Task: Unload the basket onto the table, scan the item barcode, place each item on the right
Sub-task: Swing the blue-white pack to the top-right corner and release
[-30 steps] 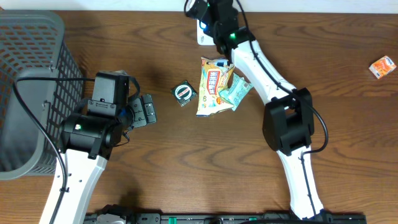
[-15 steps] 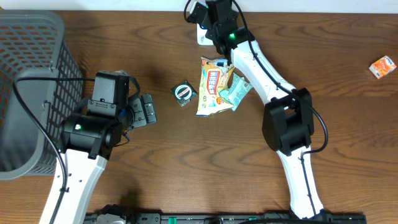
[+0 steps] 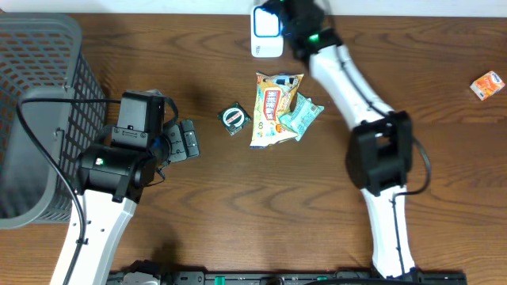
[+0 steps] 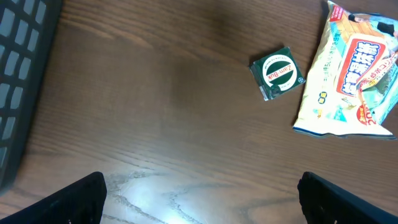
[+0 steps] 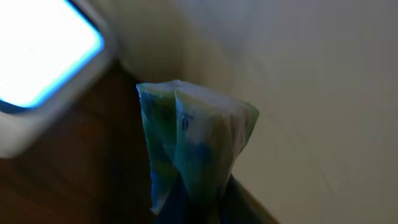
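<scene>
My right gripper [image 5: 199, 214] is shut on a small green, blue and white packet [image 5: 194, 140], which stands upright between the dark fingers. It hangs just right of the white scanner [image 5: 37, 118], whose window glows blue-white. From overhead the scanner [image 3: 267, 32] sits at the table's back edge with the right gripper [image 3: 289, 14] beside it; the held packet does not show there. My left gripper [image 3: 187, 141] is open over bare wood, both fingertips [image 4: 74, 199] low in the left wrist view with nothing between them.
A yellow snack bag [image 3: 272, 109], a teal packet [image 3: 302, 117] and a green square tin [image 3: 234, 119] lie mid-table. An orange item [image 3: 487, 84] lies far right. A grey mesh basket [image 3: 40, 87] stands at the left. In the left wrist view the tin [image 4: 277, 72] and bag [image 4: 348, 74] lie ahead.
The right arm has swung right and toward the back edge, uncovering the scanner's lit face. The left arm has not moved.
</scene>
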Tool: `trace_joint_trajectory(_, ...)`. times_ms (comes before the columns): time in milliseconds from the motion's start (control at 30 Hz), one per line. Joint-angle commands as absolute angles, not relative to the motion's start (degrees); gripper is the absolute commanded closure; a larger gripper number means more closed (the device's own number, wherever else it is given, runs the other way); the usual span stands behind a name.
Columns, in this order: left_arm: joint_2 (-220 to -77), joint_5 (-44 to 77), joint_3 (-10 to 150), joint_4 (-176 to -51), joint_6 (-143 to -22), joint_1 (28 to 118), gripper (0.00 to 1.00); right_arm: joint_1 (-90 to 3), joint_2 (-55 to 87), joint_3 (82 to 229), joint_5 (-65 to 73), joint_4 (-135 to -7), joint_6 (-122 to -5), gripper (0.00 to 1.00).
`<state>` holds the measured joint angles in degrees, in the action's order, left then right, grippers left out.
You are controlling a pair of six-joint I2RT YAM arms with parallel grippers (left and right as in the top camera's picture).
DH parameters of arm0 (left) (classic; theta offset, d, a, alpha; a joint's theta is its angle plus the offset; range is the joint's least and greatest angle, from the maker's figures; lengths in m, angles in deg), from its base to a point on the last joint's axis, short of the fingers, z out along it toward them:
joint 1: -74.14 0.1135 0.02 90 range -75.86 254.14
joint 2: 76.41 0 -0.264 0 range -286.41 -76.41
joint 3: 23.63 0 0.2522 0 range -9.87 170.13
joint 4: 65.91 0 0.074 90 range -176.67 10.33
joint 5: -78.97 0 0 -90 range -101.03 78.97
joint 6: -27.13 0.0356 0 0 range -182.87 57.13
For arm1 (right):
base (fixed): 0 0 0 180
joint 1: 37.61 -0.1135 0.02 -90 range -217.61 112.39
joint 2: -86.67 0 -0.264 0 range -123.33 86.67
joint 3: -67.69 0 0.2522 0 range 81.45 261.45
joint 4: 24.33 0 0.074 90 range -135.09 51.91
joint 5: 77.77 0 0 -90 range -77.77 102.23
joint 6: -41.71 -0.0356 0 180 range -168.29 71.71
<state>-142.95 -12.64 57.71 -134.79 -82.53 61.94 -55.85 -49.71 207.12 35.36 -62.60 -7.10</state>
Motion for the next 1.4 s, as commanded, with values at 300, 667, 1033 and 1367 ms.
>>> trace_joint_trajectory(300, -143.06, -12.57, 58.21, -134.74, -83.05, 62.02, 0.02, -29.8, -42.83, 208.41, 30.66, -89.33, -36.45, 0.99)
trace_joint_trajectory(667, -143.06, -12.55, 58.21, -134.74, -83.05, 62.02, 0.02, -12.71, -42.83, 208.39, 18.2, -96.28, -43.16, 0.6)
trace_joint_trajectory(1033, -143.06, -12.57, 58.21, -134.74, -83.05, 62.02, 0.02, -11.02, -42.83, 204.32, 9.92, -95.69, -45.06, 0.02)
trace_joint_trajectory(1367, -143.06, -12.57, 58.21, -134.74, -83.05, 62.02, 0.03, -16.09, -42.83, 200.15, -21.58, -98.21, -45.06, 0.01)
